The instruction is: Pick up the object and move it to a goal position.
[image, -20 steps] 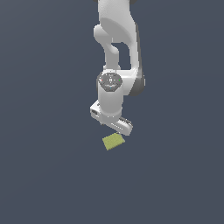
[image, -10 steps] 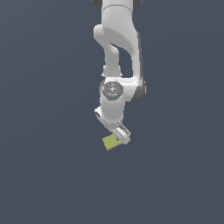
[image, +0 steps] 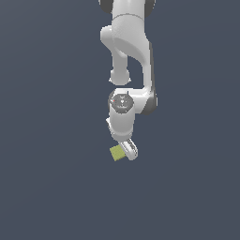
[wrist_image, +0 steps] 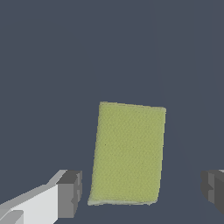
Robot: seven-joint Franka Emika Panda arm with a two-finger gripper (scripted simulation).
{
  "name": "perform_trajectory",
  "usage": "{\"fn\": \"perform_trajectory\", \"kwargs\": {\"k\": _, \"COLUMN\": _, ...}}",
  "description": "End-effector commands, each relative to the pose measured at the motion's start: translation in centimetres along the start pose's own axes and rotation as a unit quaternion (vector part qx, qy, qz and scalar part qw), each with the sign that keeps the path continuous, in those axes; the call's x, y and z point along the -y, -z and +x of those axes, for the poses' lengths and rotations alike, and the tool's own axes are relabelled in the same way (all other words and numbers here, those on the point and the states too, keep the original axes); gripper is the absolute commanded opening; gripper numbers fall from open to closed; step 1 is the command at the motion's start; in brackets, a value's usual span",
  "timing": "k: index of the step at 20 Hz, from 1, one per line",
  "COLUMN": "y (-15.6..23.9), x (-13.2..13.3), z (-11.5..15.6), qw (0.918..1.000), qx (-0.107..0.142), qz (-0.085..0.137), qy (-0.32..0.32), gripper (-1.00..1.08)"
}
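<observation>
The object is a small flat yellow-green block (image: 117, 153) lying on the dark grey floor, just at the exterior view's left of the gripper (image: 127, 151). In the wrist view the block (wrist_image: 127, 153) fills the space between the two fingertips, with gaps on both sides. The gripper (wrist_image: 142, 192) is open, its dark pads (wrist_image: 70, 193) standing apart from the block's long sides. It hangs low over the block, and the hand hides part of the block in the exterior view.
The white arm (image: 129, 56) comes down from the top of the exterior view. The plain dark grey floor (image: 51, 187) lies all around.
The arm has come lower and the hand has turned about its axis. The gripper now hangs low over the block, which has not moved.
</observation>
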State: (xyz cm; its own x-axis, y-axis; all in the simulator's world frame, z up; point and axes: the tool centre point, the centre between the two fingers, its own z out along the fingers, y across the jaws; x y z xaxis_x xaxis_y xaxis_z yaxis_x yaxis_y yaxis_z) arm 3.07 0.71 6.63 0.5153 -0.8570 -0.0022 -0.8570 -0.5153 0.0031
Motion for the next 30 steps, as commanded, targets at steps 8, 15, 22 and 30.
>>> {"fn": "perform_trajectory", "kwargs": {"k": 8, "y": -0.6, "x": 0.3, "z": 0.0, "qw": 0.9994, "qx": -0.001, "qz": 0.002, "qy": -0.034, "gripper": 1.00}}
{"fn": "perform_trajectory", "kwargs": {"k": 15, "y": -2.0, "x": 0.2, "z": 0.0, "qw": 0.9995, "qx": -0.001, "qz": 0.001, "qy": -0.032, "gripper": 1.00}}
{"fn": "perform_trajectory", "kwargs": {"k": 22, "y": -5.3, "x": 0.2, "z": 0.0, "qw": 0.9994, "qx": -0.001, "qz": 0.002, "qy": -0.034, "gripper": 1.00}}
{"fn": "perform_trajectory", "kwargs": {"k": 30, "y": -5.6, "x": 0.3, "z": 0.0, "qw": 0.9994, "qx": -0.001, "qz": 0.002, "qy": -0.034, "gripper": -1.00}}
